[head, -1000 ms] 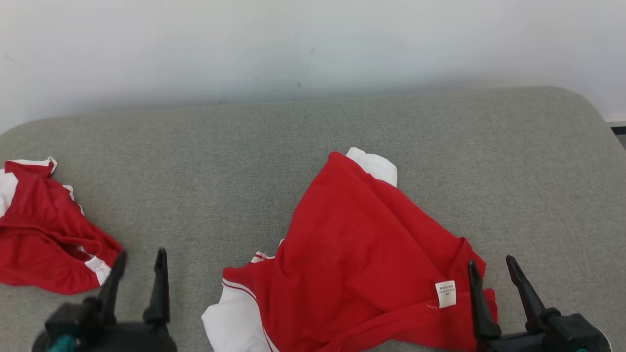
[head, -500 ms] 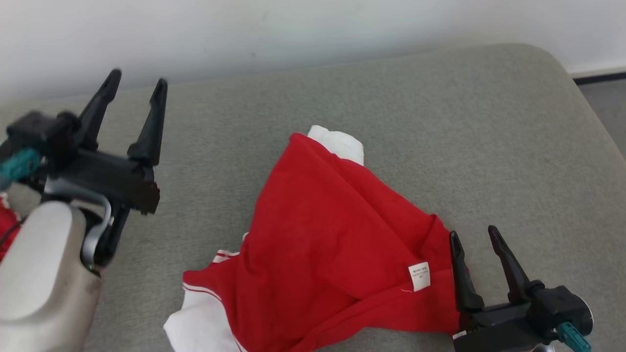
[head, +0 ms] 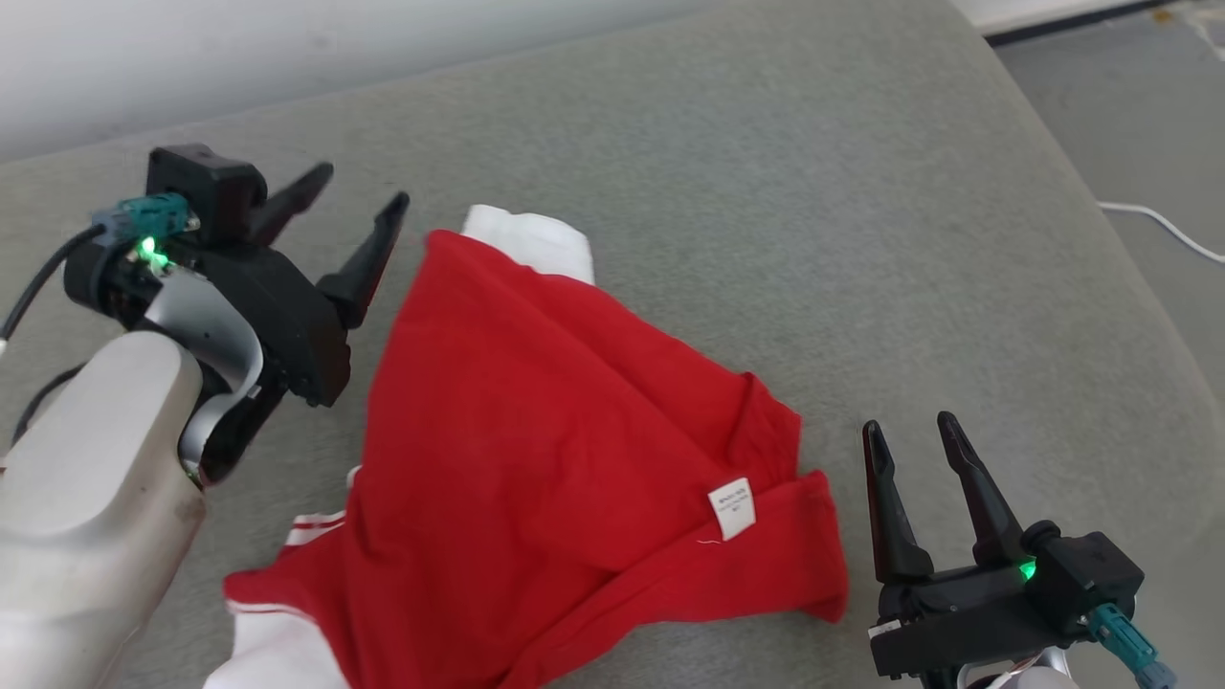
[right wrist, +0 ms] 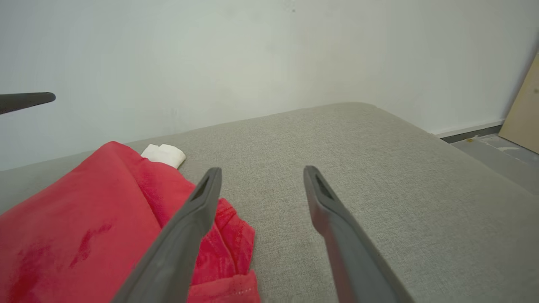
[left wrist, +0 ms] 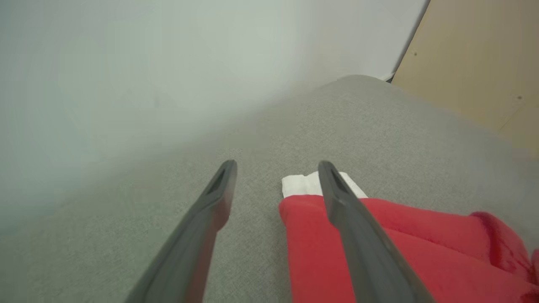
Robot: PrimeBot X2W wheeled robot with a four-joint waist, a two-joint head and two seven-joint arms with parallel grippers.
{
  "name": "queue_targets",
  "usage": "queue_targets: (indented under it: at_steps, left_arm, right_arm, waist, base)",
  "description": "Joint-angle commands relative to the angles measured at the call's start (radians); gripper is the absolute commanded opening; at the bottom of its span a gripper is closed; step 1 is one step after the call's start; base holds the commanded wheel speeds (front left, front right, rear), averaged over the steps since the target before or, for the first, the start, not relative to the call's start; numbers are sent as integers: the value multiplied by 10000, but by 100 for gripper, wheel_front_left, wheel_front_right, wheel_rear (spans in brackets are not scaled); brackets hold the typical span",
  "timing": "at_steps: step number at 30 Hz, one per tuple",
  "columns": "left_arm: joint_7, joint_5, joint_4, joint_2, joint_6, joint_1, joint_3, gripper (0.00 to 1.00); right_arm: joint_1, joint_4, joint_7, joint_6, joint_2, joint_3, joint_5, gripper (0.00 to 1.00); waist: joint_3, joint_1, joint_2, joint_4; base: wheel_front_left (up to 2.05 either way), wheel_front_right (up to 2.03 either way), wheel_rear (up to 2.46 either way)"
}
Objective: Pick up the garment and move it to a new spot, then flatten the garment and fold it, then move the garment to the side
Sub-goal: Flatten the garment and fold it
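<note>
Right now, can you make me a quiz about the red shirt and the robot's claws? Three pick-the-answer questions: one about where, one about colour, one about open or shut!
1. Where is the left gripper?
A) next to the white cuff of the garment
B) under the garment
C) down on the floor

2. What colour is the garment's small label?
A) green
B) white
C) black

3. How is the right gripper?
A) shut on the garment
B) shut on nothing
C) open, holding nothing

Answers:
1 A, in the head view its fingers point towards the white cuff at the garment's far end.
2 B, the label is white against the red cloth.
3 C, its fingers stand apart over bare cushion beside the garment.
</note>
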Motion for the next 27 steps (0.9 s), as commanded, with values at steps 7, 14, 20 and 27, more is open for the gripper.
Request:
queue_targets:
  at_steps: [7,14,20,27]
  left_arm:
    - [278,-989,747,476,8,-137,-1622,100]
    - [251,-1419,1201,640,8,-207,-2772,42]
    - [-895,-1356,1936,817,10,-983,-3010,0]
    - [-2366,-1081,3462,883,239,-2137,-2416,0]
  right_arm:
    - [-142,9,-6,-22,21,105,173,100]
    - [-159,2,-7,-22,21,111,217,100]
    - [-179,-5,-5,-22,22,-37,74,100]
    - [-331,79,-7,-22,19,-106,-157,100]
  waist:
    - [597,-2,-1,-879]
    - [682,-2,-1,-977]
    - [678,-2,-1,-738]
    - [557,-2,-1,-437]
  base:
    - [0,0,0]
    - [0,0,0]
    - [0,0,0]
    - [0,0,0]
